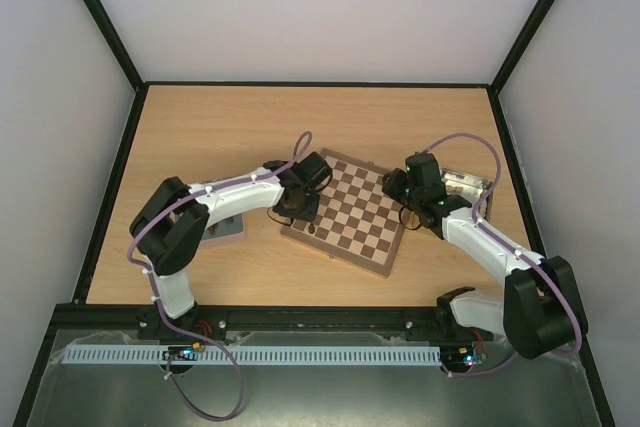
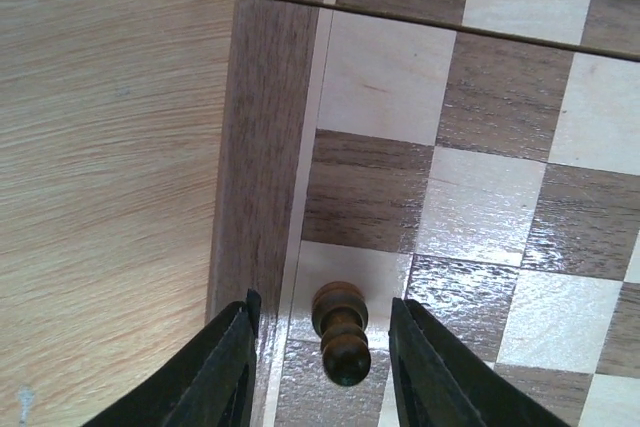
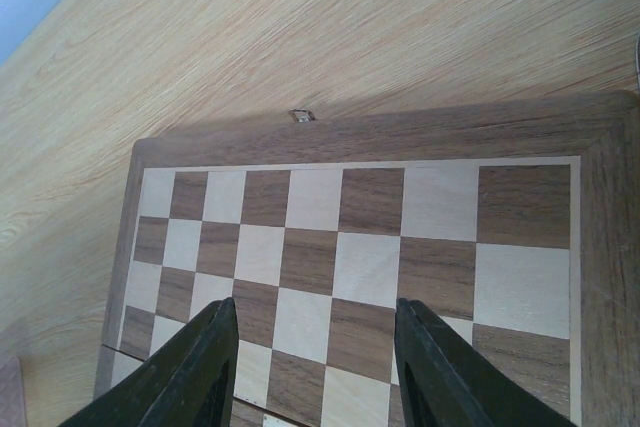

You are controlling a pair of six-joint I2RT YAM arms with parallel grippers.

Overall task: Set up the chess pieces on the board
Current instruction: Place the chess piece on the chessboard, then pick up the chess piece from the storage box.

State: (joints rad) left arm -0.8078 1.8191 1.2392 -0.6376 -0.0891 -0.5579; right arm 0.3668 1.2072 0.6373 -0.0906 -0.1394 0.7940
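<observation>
Standing here, I'd say the job has barely begun. The board [image 1: 350,209] lies at an angle in the middle of the tabletop [image 1: 250,127], and nearly every square I can see is bare. One dark chess piece [image 2: 342,333] stands upright in the file just inside the rim, near the board's left edge. The left gripper [image 2: 322,319] straddles it, jaws parted with a gap on either side, holding nothing. The right gripper [image 3: 315,312] hovers over the far side of the board, jaws apart and empty. Some light pieces show in the tray at the right, and I can't tell whether others sit in the grey tray [image 1: 225,228].
</observation>
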